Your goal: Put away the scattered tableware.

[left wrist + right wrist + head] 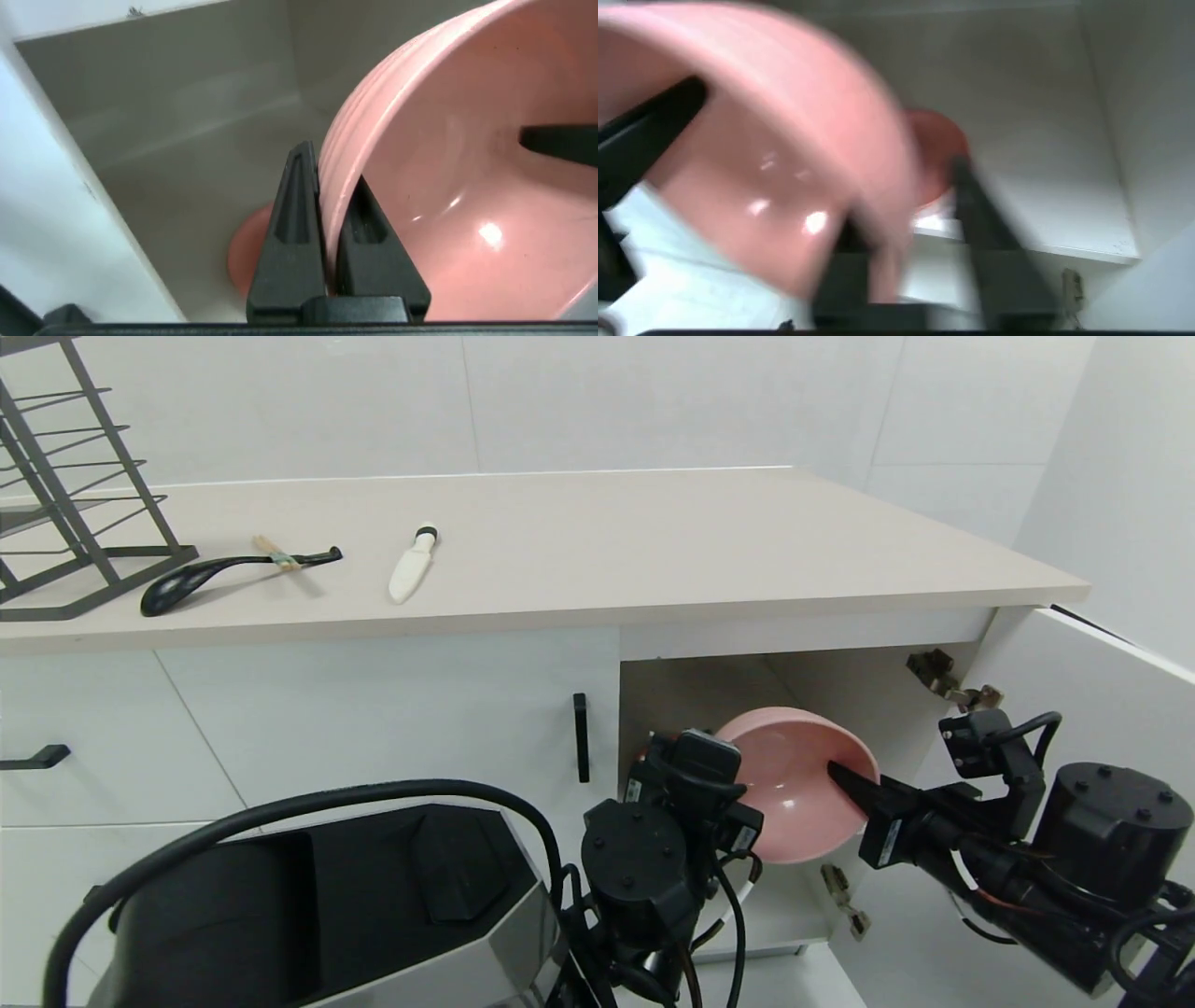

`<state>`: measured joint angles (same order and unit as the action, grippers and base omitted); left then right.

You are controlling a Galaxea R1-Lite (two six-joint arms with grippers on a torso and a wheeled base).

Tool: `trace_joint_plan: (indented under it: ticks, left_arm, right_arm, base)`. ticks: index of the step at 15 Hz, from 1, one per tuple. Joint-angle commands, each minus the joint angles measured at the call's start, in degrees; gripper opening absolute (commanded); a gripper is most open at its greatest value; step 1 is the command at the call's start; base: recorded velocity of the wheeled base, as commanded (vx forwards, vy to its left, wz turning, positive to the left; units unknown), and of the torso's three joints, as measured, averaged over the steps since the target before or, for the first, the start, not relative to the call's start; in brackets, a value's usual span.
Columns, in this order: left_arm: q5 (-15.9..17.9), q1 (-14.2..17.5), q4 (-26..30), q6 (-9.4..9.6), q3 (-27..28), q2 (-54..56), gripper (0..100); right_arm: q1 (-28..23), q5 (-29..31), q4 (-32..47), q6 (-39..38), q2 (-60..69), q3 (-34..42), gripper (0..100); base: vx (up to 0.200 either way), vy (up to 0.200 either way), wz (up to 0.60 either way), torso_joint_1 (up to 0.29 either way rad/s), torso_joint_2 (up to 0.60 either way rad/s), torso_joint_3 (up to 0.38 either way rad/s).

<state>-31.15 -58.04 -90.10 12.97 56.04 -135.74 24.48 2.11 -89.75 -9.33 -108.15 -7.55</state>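
A pink bowl hangs tilted in the open cabinet mouth below the counter. My left gripper is shut on its rim, one finger inside and one outside. My right gripper is at the opposite rim, closing, with one finger inside the bowl and the other finger outside, apart from the wall. A second pink dish lies on the cabinet floor behind. On the counter lie a black spoon, chopsticks and a white knife.
The cabinet door stands swung open at the right, close beside my right arm. A dark wire rack stands at the counter's far left. Shut cabinet doors with black handles fill the left front.
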Motion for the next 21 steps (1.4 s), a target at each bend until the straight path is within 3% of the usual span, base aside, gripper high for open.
trace_joint_plan:
  ticks: [1,2,3,10,12,16,18,19,20,21]
  left_arm:
    - [-0.14,0.12,0.10,-0.05,0.21,0.04,0]
    - [-0.05,0.03,0.10,-0.05,0.12,-0.05,0]
    - [0.21,-0.32,0.10,-0.05,0.03,-0.22,100]
    - [0.91,-1.20,0.10,0.74,-0.84,1.88,100]
    - [4.43,-1.37,0.10,0.83,-4.27,3.99,100]
    - [13.83,-0.23,0.10,3.11,-11.66,9.18,100]
    - [18.05,2.23,0.10,3.90,-13.33,11.99,100]
    - [20.78,5.74,0.10,4.61,-14.82,14.01,100]
    - [23.24,7.33,0.10,4.78,-17.02,15.86,100]
    - [26.40,7.59,0.10,4.87,-20.62,18.23,100]
  right_arm:
    - [1.71,-0.26,-0.25,-0.08,1.46,0.34,0]
    - [2.06,-0.26,-0.25,-0.08,1.81,0.34,0]
    - [2.33,-0.26,-0.25,-0.08,1.98,0.34,0]
    - [-1.45,-0.26,-0.25,-0.08,-3.38,0.08,0]
    - [-3.12,-0.26,-0.25,-0.08,-5.75,-0.10,0]
    - [-5.23,-0.26,-0.25,-0.17,-10.23,-1.42,0]
    - [-5.58,-0.26,-0.25,-0.17,-10.76,-1.51,0]
    - [-5.76,-0.26,-0.25,-0.25,-10.76,-1.51,0]
    - [-5.58,-0.26,-0.25,-0.25,-10.76,-1.51,0]
    - [-5.41,-0.26,-0.25,-0.25,-10.76,-1.42,0]
  base:
    - [0.000,0.000,0.00,0.000,0.00,0.000]
    - [0.000,0.000,0.00,0.000,0.00,0.000]
    - [0.000,0.000,0.00,0.000,0.00,0.000]
    - [0.000,0.000,0.00,0.000,0.00,0.000]
    - [0.000,0.000,0.00,0.000,0.00,0.000]
    - [0.000,0.000,0.00,0.000,0.00,0.000]
    - [0.000,0.000,0.00,0.000,0.00,0.000]
    - [0.000,0.000,0.00,0.000,0.00,0.000]
    - [0.000,0.000,0.00,0.000,0.00,0.000]
    - [0.000,0.000,0.00,0.000,0.00,0.000]
